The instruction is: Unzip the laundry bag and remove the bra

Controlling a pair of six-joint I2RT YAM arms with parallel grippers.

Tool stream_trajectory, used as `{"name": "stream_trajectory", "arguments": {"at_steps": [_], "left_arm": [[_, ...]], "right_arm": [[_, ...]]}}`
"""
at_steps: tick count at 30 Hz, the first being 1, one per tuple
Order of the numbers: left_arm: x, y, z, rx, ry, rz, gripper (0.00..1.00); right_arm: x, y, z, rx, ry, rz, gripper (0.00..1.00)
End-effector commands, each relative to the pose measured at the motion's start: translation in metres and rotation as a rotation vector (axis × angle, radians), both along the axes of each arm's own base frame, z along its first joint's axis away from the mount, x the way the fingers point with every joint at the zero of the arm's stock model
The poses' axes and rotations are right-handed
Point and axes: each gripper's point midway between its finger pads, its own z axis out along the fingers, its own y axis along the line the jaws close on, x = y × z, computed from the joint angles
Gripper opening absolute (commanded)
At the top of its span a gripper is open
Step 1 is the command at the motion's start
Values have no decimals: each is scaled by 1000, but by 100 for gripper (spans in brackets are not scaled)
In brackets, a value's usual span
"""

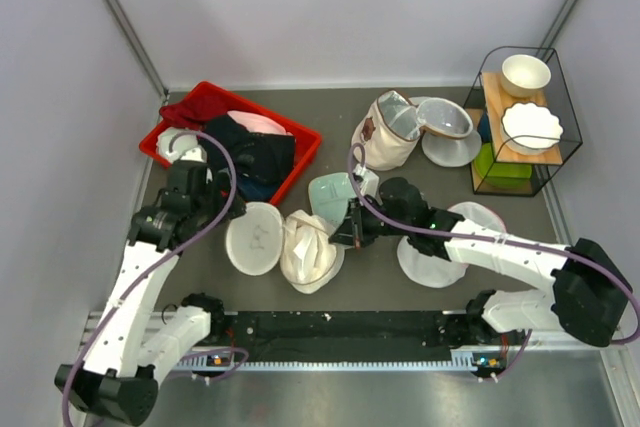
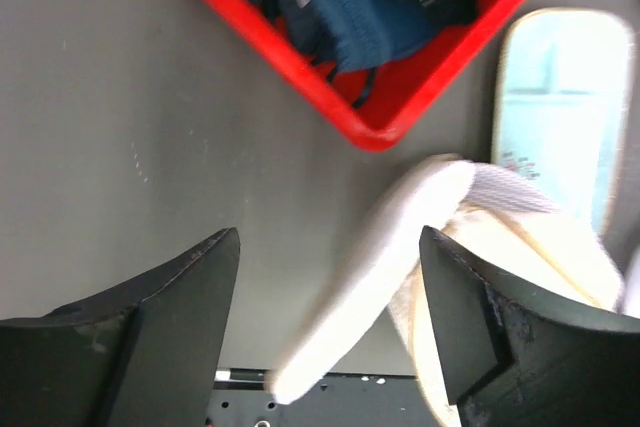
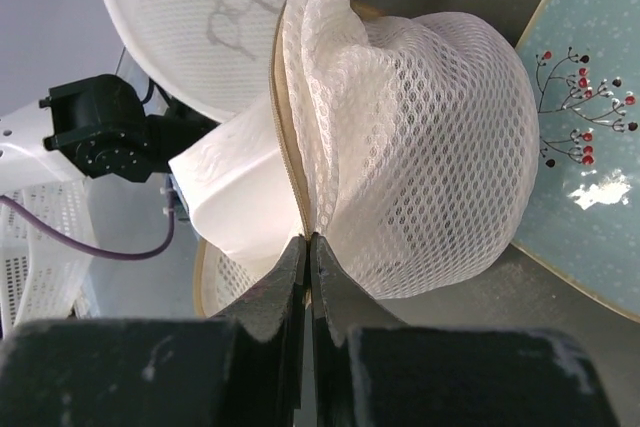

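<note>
**A:** Where's the laundry bag [image 1: 312, 252]?

**B:** Middle of the bench, toward the near edge, round lid flopped open; the right hand [image 3: 308, 244] is pinched tight on its zip seam, I'd say to drag it wider.

**A:** And the left hand [image 2: 328, 239]?

**B:** Spread wide, holding nothing, over the bag's flap beside the red tray [image 2: 330, 107]; probably ready to steady it; the bra isn't visible.

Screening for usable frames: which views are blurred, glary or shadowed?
Top external: sharp, even light, soft shadows. Left wrist: smeared throughout, red bin and laundry bag edges soft, open left claw dark. Right wrist: bag mesh crisp, shut right claw near-black, small glare patch on teal plate.
</note>
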Motion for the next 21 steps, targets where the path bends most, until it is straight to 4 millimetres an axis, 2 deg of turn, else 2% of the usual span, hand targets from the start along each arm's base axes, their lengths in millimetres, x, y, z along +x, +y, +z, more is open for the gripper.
{"name": "stream_trajectory", "arguments": {"at_steps": [1, 2, 3, 4, 6, 9, 12, 13, 18, 20, 21], "left_arm": [[-1, -14, 70, -39, -167, -81, 79], [-3, -17, 82, -41, -186, -89, 79], [-4, -17, 82, -22, -177, -81, 79], [-11, -32, 84, -31, -168, -128, 78], [-13, -40, 84, 8, -170, -133, 77], [-25, -76, 81, -27, -143, -247, 77], [-32, -115, 66, -99, -99, -392, 77], [-40, -128, 53, -120, -66, -448, 78], [-44, -160, 28, -166, -35, -513, 81], [-46, -164, 9, -149, 15, -519, 80], [-45, -166, 6, -143, 18, -521, 79]], "right_arm": [[12, 12, 29, 90, -50, -11, 0], [15, 11, 30, 83, -54, -26, 0], [17, 11, 33, 84, -60, -36, 0], [20, 13, 40, 95, -69, -46, 0], [26, 13, 45, 100, -78, -76, 0], [32, 16, 57, 126, -88, -96, 0], [34, 18, 61, 137, -84, -112, 0], [35, 18, 62, 135, -85, -114, 0], [36, 15, 55, 110, -74, -132, 0], [36, 13, 50, 97, -67, -136, 0], [36, 13, 49, 95, -63, -137, 0]]}}
